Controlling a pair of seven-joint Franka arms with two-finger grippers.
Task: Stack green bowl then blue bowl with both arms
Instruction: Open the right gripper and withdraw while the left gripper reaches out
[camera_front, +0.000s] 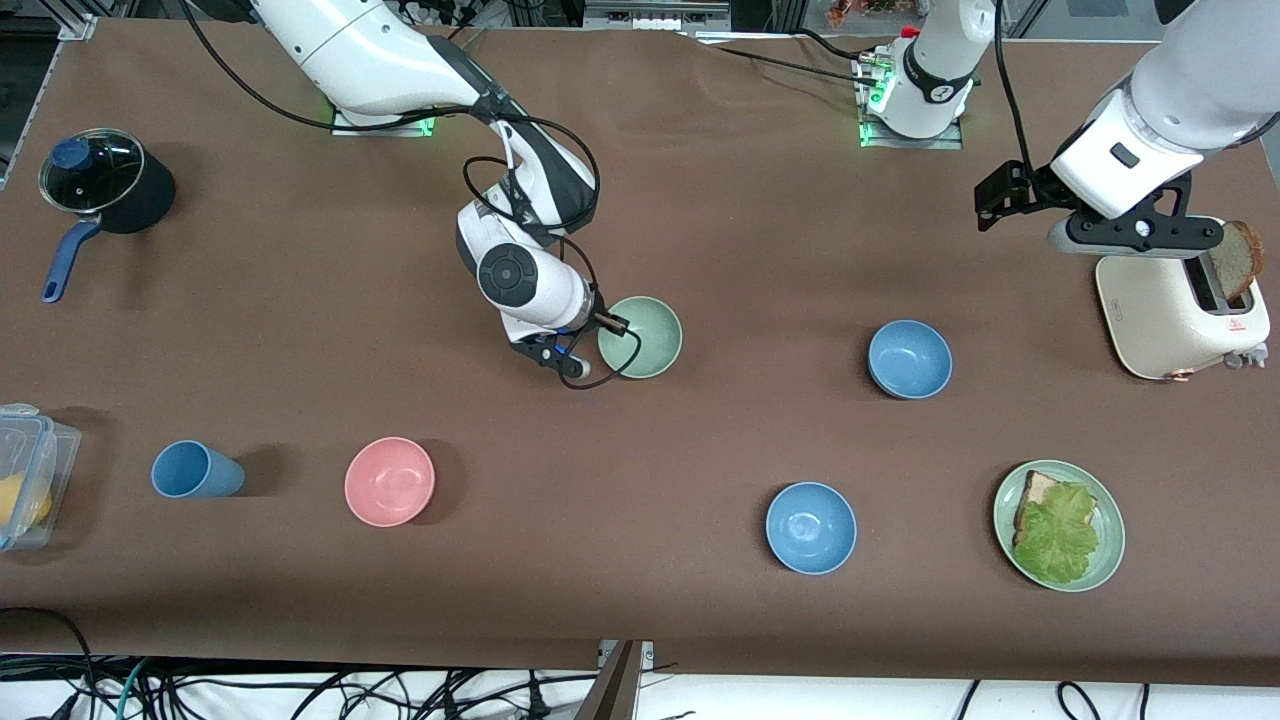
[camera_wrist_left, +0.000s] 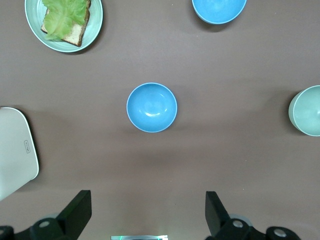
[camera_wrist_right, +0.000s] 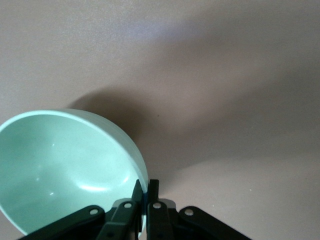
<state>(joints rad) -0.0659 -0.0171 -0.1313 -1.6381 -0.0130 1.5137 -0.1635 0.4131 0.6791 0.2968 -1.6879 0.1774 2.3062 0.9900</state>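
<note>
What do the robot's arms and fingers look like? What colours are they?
Both arms are white and smooth, made of rounded jointed pieces with dark grey bands at the joints. Black cables loop along them. The right arm has a round dark disc on its wrist. Each ends in a black gripper: both grippers have the same chunky black fingers. Green lights glow at their bases.

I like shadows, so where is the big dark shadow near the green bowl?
Right wrist view: a dark shadow lies on the table beside the green bowl, whose rim the right end effector pinches. Front view: the pink bowl casts a softer shadow.
</note>
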